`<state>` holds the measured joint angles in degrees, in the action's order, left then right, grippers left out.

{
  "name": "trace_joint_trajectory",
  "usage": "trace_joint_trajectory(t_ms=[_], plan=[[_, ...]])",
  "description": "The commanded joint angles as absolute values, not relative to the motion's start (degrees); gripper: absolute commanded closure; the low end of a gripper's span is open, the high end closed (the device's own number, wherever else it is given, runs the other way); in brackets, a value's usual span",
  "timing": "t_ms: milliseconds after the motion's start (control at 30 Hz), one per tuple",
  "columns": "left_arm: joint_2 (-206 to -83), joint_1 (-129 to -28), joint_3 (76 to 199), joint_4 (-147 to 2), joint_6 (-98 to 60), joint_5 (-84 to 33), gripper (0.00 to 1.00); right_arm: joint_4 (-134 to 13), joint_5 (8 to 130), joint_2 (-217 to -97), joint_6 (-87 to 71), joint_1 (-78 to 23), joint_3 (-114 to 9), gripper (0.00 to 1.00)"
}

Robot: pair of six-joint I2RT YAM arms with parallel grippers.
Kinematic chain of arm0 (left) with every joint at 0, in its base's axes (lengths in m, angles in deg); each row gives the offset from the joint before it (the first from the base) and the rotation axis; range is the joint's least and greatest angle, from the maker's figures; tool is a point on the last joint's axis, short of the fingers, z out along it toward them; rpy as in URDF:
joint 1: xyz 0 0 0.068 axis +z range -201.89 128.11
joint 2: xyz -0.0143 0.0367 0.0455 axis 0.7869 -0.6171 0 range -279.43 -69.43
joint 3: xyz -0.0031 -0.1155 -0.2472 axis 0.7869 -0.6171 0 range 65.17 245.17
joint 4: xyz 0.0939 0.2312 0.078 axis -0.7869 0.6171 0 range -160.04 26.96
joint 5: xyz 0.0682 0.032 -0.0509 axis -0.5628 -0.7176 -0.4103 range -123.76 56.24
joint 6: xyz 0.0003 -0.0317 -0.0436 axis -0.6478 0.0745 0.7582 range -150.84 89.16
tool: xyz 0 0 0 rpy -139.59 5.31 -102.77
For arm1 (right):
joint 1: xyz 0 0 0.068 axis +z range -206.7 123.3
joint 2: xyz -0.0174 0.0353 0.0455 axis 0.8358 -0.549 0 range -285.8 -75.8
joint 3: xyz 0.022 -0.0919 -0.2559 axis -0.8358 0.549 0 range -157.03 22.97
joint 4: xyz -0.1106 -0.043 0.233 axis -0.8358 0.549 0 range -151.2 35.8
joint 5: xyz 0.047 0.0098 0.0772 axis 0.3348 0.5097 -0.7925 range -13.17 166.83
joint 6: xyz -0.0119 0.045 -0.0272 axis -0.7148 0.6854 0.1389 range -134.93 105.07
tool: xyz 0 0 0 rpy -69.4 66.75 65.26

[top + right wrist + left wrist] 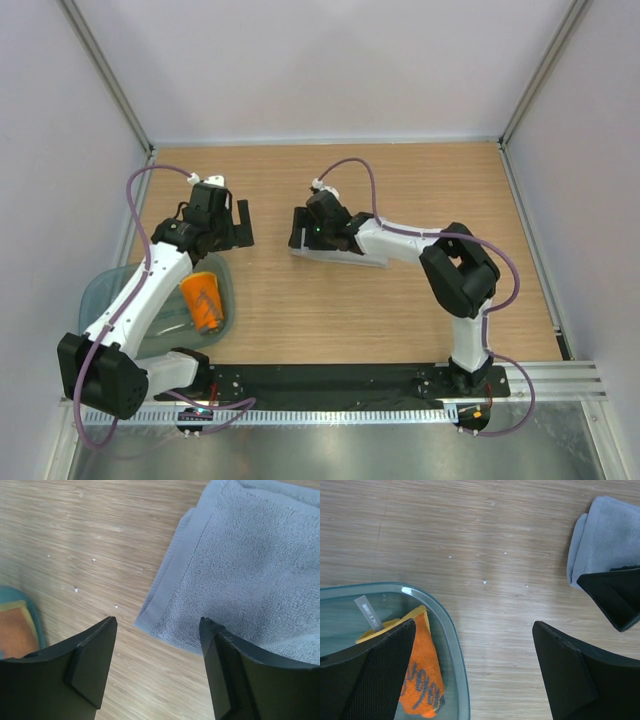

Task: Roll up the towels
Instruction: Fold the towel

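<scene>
The orange towel [203, 300] lies rolled or folded inside the teal tub [100, 288]; it also shows in the left wrist view [422, 675]. The grey towel [345, 258] lies folded flat on the table, mostly under the right arm; its corner shows in the left wrist view [610, 535] and the right wrist view [250, 555]. My left gripper [236, 226] [474, 625] is open and empty above bare table between the tub and the grey towel. My right gripper [297, 228] [157, 621] is open and empty, just over the grey towel's left corner.
The tub's rim [452, 645] curves under my left finger, and its edge shows in the right wrist view [31, 611]. Grey walls enclose the wooden table [400, 320] on three sides. The two grippers are close together at mid-table.
</scene>
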<state>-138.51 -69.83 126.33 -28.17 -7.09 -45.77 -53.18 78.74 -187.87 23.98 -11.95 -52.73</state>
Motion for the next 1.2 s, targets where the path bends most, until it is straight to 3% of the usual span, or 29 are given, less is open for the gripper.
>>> trace_joint_trajectory(t_ms=[0,200,300,433,633,900,1167], plan=[[-138.16,-69.82,127.48,-28.90,-7.55,-47.56,0.00,-53.91,78.59,-180.67,22.34,-12.14,-57.18,0.25],[-141.49,-69.91,130.11,-28.46,-6.93,-42.30,0.00,-48.89,78.85,-171.35,19.96,-13.90,-57.54,0.21],[-143.95,-71.13,133.10,-28.46,-5.62,-38.60,0.00,-48.36,77.89,-165.90,20.75,-18.46,-51.93,0.27],[-153.15,-74.74,138.54,-28.46,-3.77,-36.49,0.07,-51.51,71.13,-161.32,24.17,-27.16,-40.26,0.53],[-167.41,-80.18,151.20,-28.20,-1.40,-32.11,0.16,-54.06,65.42,-162.19,24.00,-33.58,-31.88,0.74],[-186.38,-82.83,164.39,-27.41,0.63,-28.75,0.21,-59.08,61.45,-167.73,24.44,-37.45,-21.15,0.78],[-195.54,-82.83,169.05,-27.06,-0.07,-31.55,0.25,-57.33,59.17,-167.65,23.22,-39.83,-16.76,0.81]])
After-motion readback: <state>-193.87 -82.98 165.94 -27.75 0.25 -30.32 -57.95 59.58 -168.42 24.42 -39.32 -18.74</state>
